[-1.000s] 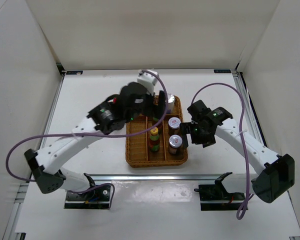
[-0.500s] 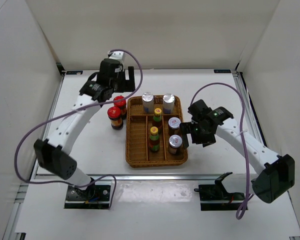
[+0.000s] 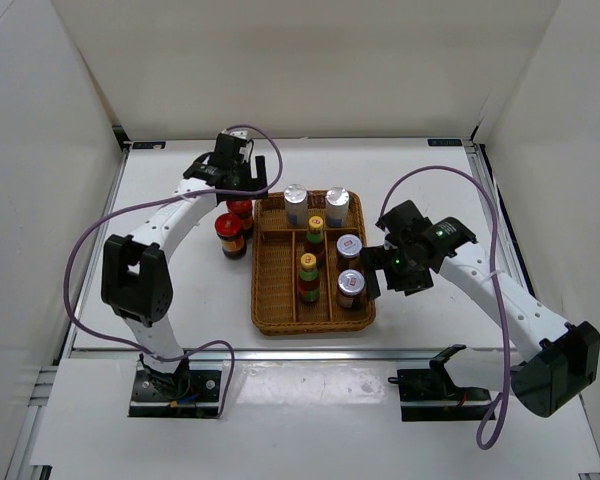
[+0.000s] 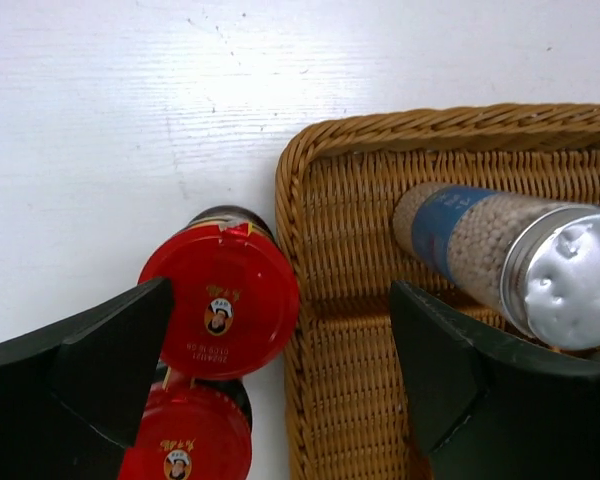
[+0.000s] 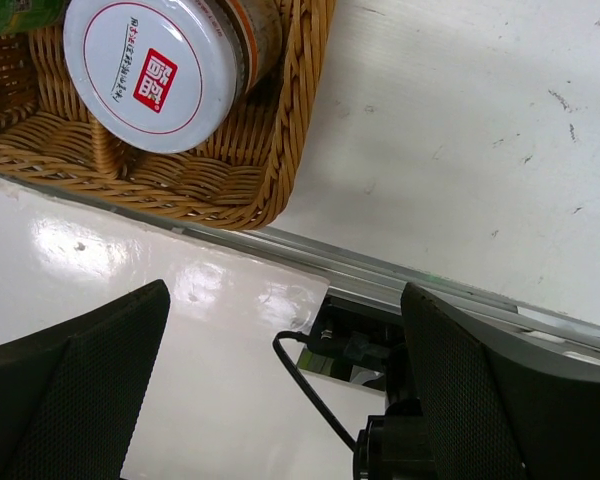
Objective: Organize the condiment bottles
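Red-capped jar [image 4: 188, 452] cut off, shaker [image 4: 480, 240] cropped

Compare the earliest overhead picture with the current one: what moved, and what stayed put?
The left gripper, open and empty, swung from over the brown wicker tray leftward and back, and now hovers over the two red-capped dark jars beside the tray. Nothing was visibly gripped or released. The right gripper stayed open at the tray's right side; the bottles in it did not shift.
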You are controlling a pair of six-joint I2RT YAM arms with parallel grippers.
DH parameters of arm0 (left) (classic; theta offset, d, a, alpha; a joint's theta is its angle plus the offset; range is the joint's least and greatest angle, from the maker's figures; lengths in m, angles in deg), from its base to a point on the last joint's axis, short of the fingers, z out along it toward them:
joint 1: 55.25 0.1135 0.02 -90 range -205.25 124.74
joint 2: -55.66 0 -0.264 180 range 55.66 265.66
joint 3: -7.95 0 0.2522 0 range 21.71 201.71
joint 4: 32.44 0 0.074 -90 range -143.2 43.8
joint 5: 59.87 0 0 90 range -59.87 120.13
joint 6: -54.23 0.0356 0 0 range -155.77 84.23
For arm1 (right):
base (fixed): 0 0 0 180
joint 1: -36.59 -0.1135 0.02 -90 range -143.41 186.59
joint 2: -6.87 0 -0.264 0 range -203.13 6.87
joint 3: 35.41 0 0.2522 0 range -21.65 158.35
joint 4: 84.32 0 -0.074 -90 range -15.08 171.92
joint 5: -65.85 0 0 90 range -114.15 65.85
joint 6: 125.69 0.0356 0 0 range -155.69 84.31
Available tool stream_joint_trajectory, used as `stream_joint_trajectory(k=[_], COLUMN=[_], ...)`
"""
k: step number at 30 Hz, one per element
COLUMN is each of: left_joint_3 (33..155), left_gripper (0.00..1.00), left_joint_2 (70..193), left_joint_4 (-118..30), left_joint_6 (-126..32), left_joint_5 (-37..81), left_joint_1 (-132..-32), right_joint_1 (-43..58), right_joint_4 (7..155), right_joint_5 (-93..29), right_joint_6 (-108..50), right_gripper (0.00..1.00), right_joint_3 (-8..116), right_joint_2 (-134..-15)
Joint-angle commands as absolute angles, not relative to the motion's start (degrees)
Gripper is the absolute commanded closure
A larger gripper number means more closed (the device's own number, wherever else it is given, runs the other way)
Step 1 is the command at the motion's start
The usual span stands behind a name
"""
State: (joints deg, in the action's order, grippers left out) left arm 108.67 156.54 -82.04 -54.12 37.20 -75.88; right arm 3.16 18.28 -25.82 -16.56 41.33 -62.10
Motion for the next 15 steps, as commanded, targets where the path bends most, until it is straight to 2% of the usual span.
stream_joint_trajectory(k=[1, 10, 12, 15], left_joint_3=[109.51, 111.19, 112.93, 113.65], left_gripper=[0.0, 0.05, 0.0, 0.0], left_joint_2=[158.66, 157.79, 155.77, 153.22], left_joint_4=[-82.77, -82.77, -82.77, -82.77], left_joint_6=[-56.16, -57.22, -56.44, -54.32], left_joint_5=[36.01, 36.63, 37.67, 39.52], left_joint_1=[-75.82, -75.29, -75.29, -75.29], right_joint_1=[3.28, 3.28, 3.28, 3.28], right_joint_4=[16.96, 16.44, 16.44, 16.96], right_joint_5=[-27.05, -25.99, -25.99, -25.99], right_joint_6=[-17.5, -17.5, -16.97, -16.97], right_gripper=[0.0, 0.0, 0.0, 0.0], right_joint_3=[41.98, 41.98, 41.98, 41.98], right_joint_2=[-60.72, -60.72, -60.72, -60.72])
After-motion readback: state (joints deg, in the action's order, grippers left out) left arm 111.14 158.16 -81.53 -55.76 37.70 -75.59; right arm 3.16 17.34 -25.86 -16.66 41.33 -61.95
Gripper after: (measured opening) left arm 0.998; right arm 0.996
